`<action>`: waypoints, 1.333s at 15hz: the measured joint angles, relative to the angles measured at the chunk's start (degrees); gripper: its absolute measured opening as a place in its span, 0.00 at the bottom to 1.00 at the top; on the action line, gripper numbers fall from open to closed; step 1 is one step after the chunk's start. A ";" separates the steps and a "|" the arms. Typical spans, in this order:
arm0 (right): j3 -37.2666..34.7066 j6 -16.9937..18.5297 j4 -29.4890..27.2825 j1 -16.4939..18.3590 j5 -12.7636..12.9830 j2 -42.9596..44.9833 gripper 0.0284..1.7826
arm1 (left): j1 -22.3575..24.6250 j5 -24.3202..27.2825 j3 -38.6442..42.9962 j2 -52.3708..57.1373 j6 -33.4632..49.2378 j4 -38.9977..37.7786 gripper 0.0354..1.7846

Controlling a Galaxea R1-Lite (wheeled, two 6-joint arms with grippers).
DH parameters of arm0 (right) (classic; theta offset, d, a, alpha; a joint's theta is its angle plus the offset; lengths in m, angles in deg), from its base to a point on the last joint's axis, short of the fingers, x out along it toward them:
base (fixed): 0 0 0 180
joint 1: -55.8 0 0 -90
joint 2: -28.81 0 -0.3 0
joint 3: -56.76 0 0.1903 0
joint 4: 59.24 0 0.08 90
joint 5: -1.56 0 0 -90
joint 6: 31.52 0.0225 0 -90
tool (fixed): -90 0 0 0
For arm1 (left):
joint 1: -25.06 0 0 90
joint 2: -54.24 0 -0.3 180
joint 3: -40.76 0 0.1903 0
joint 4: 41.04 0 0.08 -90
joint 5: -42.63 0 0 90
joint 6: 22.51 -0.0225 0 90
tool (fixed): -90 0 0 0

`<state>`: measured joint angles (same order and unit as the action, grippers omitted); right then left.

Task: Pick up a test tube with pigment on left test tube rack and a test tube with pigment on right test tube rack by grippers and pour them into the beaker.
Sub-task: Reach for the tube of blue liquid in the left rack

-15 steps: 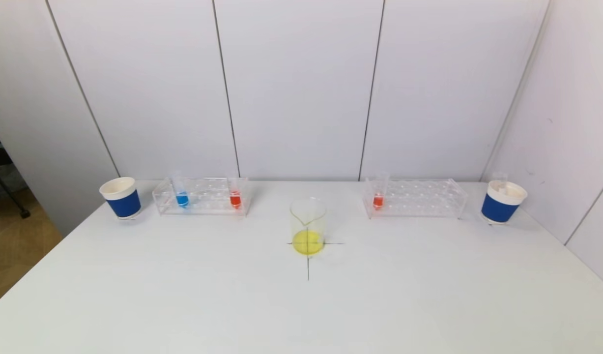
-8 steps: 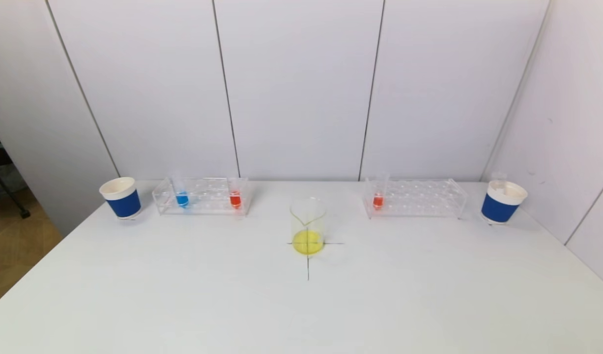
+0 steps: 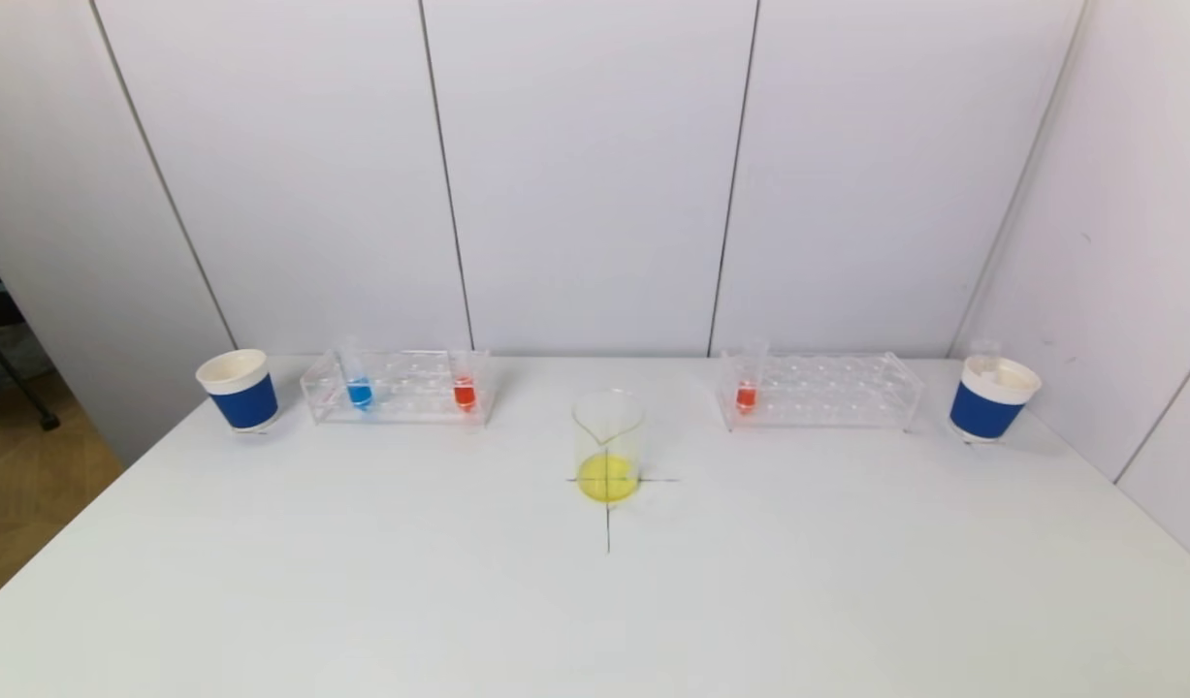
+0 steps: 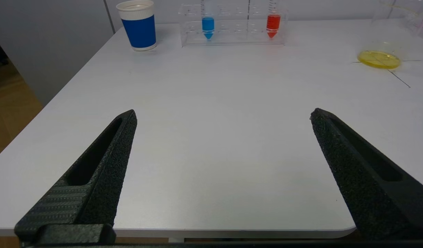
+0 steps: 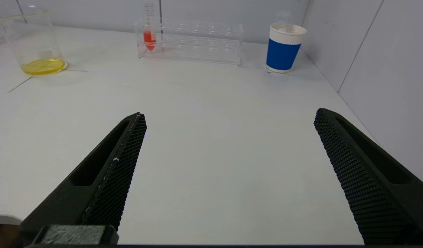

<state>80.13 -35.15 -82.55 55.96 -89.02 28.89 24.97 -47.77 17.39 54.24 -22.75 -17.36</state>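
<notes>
The left clear rack point(image 3: 401, 388) holds a blue-pigment tube point(image 3: 359, 390) and a red-pigment tube point(image 3: 465, 392); both show in the left wrist view, blue tube point(image 4: 208, 26) and red tube point(image 4: 273, 23). The right clear rack point(image 3: 827, 390) holds one red-pigment tube point(image 3: 746, 393), also in the right wrist view point(image 5: 149, 37). The glass beaker point(image 3: 608, 446) with yellow liquid stands on a cross mark at the table's middle. My left gripper point(image 4: 221, 115) and right gripper point(image 5: 228, 117) are open and empty, well above the table's near edge, out of the head view.
A blue paper cup point(image 3: 239, 390) stands left of the left rack. Another blue cup point(image 3: 990, 399) with an empty tube in it stands right of the right rack, close to the side wall point(image 3: 1118, 242). The wall runs right behind the racks.
</notes>
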 joint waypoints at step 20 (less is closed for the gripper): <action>0.00 0.00 0.02 0.00 -0.02 0.00 0.99 | -0.15 1.41 -34.94 -16.68 -1.77 6.83 0.99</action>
<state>80.13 -35.15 -82.53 55.96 -89.04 28.89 24.82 -46.36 -17.55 37.57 -24.52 -10.54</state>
